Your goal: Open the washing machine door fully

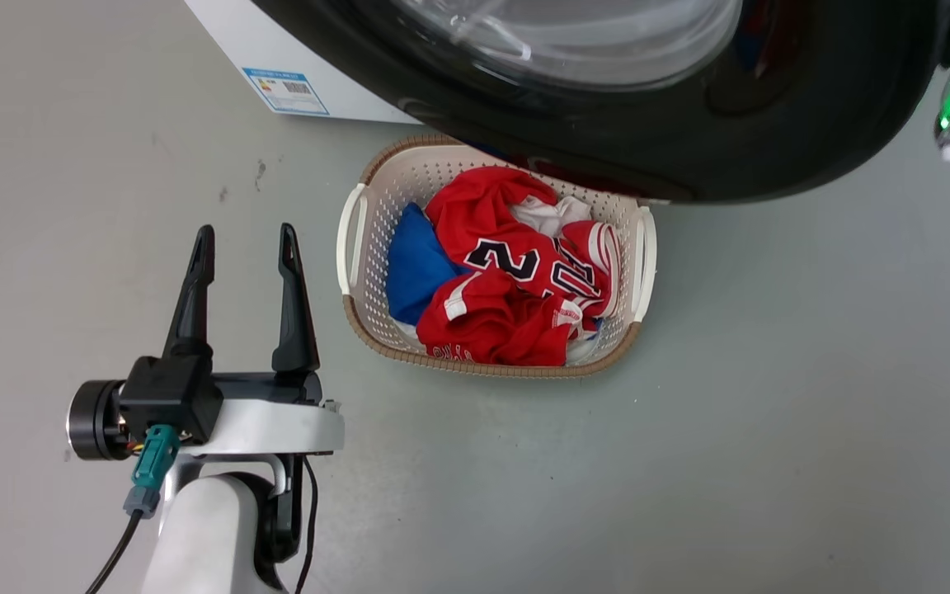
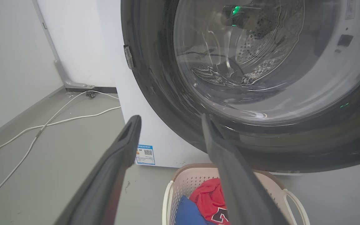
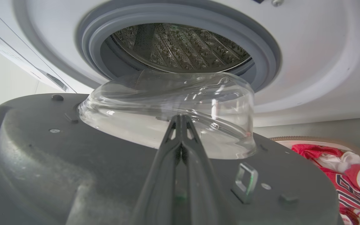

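Head view: left gripper (image 1: 246, 235) hangs wide open, empty, beside the washing machine door (image 1: 772, 124); right gripper (image 3: 180, 118) sits closed, empty, over its inner side.

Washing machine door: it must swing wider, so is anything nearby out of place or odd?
The laundry basket stands on the floor right under the washing machine door, its far rim overhung by it. Loose white cables trail over the floor beside the machine. Nothing looks spilled or damaged.
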Controlling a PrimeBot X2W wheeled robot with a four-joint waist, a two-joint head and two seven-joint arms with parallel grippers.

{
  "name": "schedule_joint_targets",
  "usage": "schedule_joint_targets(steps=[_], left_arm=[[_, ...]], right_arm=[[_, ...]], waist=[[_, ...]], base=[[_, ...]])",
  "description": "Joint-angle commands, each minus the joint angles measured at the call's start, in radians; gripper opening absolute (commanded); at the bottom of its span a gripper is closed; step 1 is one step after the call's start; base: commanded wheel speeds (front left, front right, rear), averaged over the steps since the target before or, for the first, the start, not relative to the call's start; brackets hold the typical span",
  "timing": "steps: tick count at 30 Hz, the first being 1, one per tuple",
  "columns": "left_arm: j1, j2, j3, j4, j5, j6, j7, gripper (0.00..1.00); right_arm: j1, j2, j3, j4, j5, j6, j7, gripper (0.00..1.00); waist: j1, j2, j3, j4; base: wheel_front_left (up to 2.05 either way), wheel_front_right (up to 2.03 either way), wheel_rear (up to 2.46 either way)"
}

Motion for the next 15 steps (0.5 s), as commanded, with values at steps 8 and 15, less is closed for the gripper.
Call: schedule_joint_targets(steps=[8, 15], left_arm=[[0.048, -0.001, 0.004, 0.009, 0.005, 0.005, -0.003, 1.0], [0.093, -0.001, 0.01, 0.015, 0.008, 0.014, -0.003, 1.0]], right_arm=[[0.154, 0.024, 0.017, -0.102, 0.03, 0.001, 0.038, 0.0], [0.299, 0.035, 0.042, -0.197, 0.041, 0.001, 0.067, 0.0]], waist=[[0.0, 0.0, -0.084, 0.009], [0.0, 0.0, -0.156, 0.019]], base=[[0.0, 0.0, 0.0], [0.0, 0.0, 0.0]])
